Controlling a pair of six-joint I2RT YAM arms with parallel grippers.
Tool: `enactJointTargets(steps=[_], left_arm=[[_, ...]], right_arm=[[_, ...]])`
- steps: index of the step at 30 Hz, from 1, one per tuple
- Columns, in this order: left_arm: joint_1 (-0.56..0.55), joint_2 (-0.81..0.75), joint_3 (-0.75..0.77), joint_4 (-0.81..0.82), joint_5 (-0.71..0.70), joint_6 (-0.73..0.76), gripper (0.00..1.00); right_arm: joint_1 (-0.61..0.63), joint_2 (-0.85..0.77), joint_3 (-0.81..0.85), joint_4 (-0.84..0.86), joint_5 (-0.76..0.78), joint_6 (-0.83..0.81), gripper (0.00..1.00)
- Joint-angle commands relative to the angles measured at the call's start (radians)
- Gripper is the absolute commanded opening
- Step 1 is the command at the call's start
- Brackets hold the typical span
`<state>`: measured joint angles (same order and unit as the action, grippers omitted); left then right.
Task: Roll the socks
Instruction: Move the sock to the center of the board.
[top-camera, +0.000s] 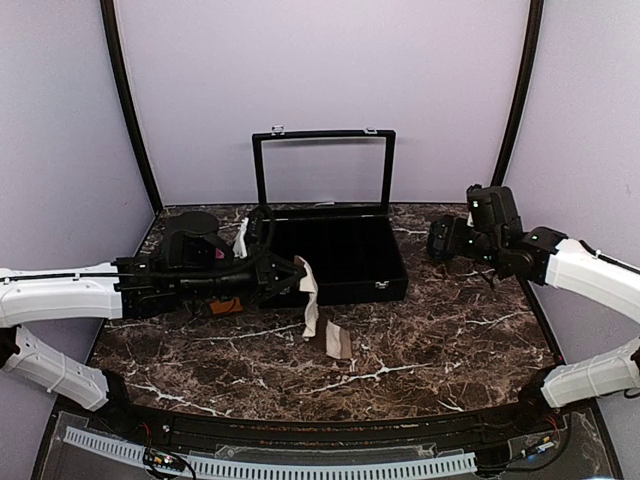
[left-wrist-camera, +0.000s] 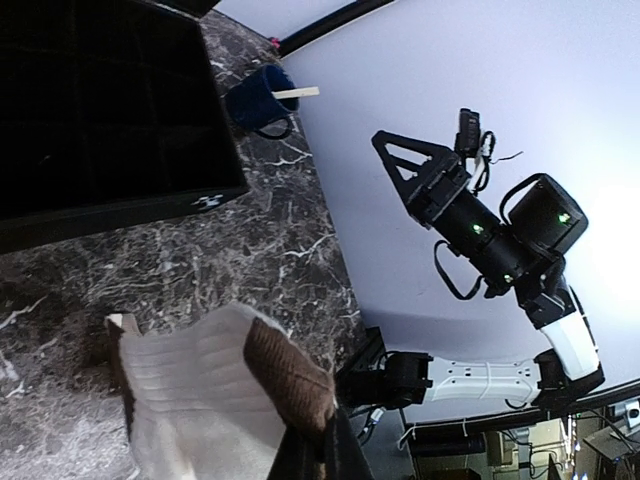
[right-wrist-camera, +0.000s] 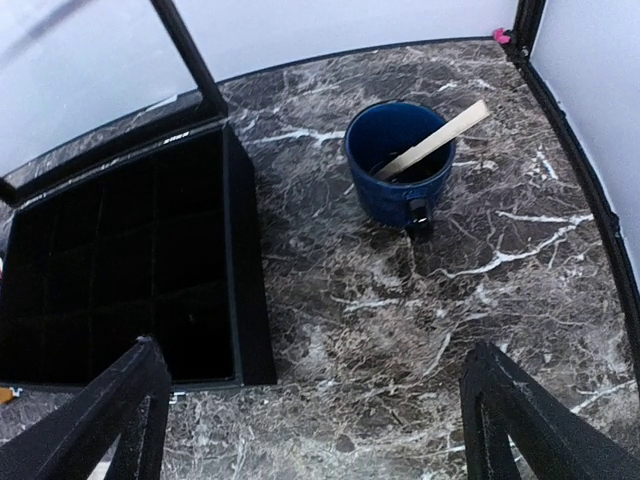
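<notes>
From above, the left gripper (top-camera: 293, 272) sits just off the front-left corner of the black case (top-camera: 340, 262), pressed together on one end of the cream sock (top-camera: 311, 302). The sock hangs from it onto the marble (top-camera: 430, 340), its long axis running from the case's front wall toward the near edge. An orange scrap (top-camera: 226, 305) under that arm, left of the case, may be the other sock. The right gripper (top-camera: 440, 240) hovers off the case's right end, well apart from the sock, so the left arm is nearer. The left wrist view shows the sock's brown patch (left-wrist-camera: 290, 375) at the pinch. The right wrist view shows spread fingers (right-wrist-camera: 135, 400) over marble between the case and a blue mug (right-wrist-camera: 395, 165), holding nothing.
</notes>
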<state>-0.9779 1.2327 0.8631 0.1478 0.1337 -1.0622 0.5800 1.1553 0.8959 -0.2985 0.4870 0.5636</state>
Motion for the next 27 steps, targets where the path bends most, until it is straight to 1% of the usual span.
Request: enactJointTargets(steps=[1, 5, 9, 15, 21, 27], left_arm=[[0.026, 0.010, -0.096, -0.074, 0.054, 0.023, 0.00], [0.033, 0.059, -0.146, -0.083, 0.102, 0.048, 0.00], [0.037, 0.042, -0.184, -0.126, 0.077, 0.066, 0.00], [0.061, -0.054, -0.210, -0.254, -0.001, 0.083, 0.00], [0.086, -0.188, -0.208, -0.414, -0.117, 0.097, 0.00], [0.115, -0.249, -0.243, -0.478, -0.142, 0.100, 0.00]], right_arm=[[0.065, 0.036, 0.010, 0.026, -0.008, 0.030, 0.93], [0.113, 0.069, 0.003, 0.028, -0.010, 0.042, 0.93], [0.164, 0.102, 0.009, 0.031, -0.012, 0.043, 0.93], [0.260, 0.173, 0.034, 0.028, -0.049, 0.042, 0.93], [0.375, 0.244, 0.065, 0.011, -0.098, 0.097, 0.93], [0.474, 0.358, 0.110, 0.008, -0.176, 0.170, 0.93]])
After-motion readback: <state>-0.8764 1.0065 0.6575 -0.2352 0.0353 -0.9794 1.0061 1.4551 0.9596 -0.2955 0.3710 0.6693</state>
